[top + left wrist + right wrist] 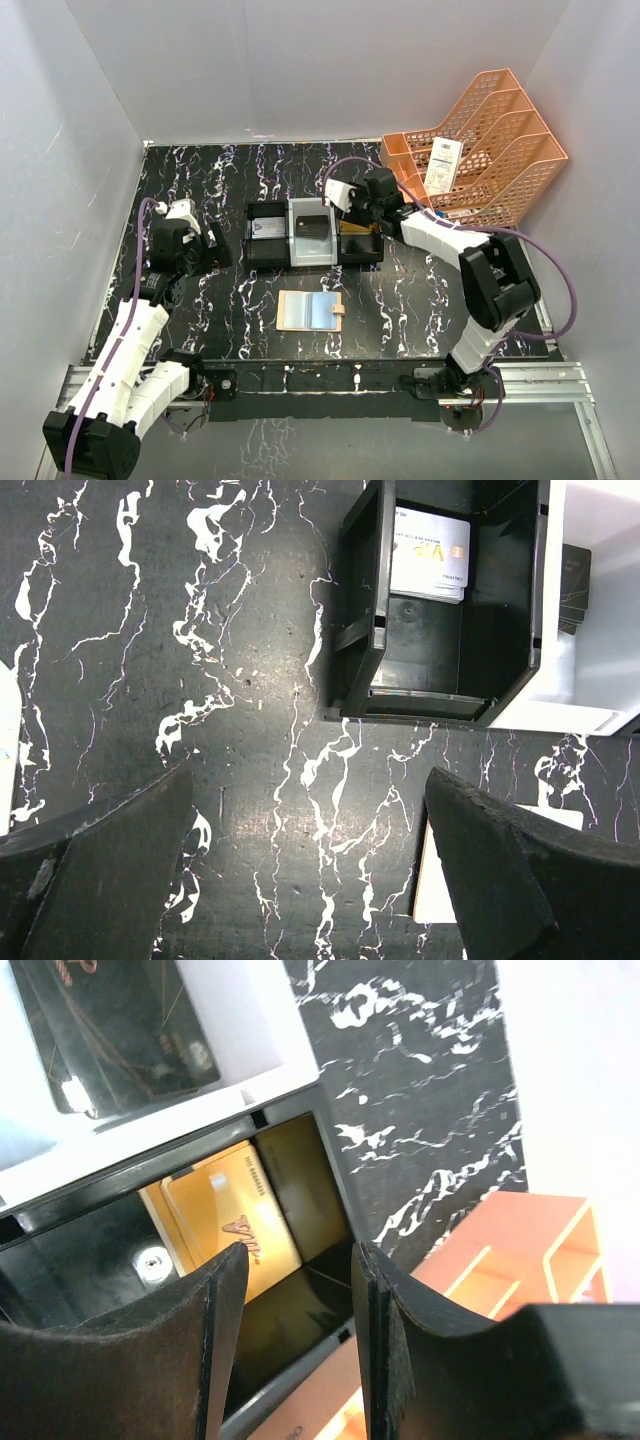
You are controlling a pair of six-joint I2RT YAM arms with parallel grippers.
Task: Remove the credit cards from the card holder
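The tan card holder (310,311) lies open on the table, its pale bluish slots facing up; its corner shows in the left wrist view (438,880). The cards lie in the three-compartment tray (249,240): a silvery card (266,228) (430,555) on the left, a black card (313,225) (120,1030) in the middle, a gold card (357,232) (230,1220) on the right. My right gripper (372,212) (298,1260) hovers over the gold card's compartment, open and empty. My left gripper (215,250) (310,780) is wide open and empty over bare table, left of the tray.
An orange file rack (480,160) (500,1260) stands at the back right with a white receipt (442,165) in it, close behind my right gripper. White walls enclose the black marbled table (200,180).
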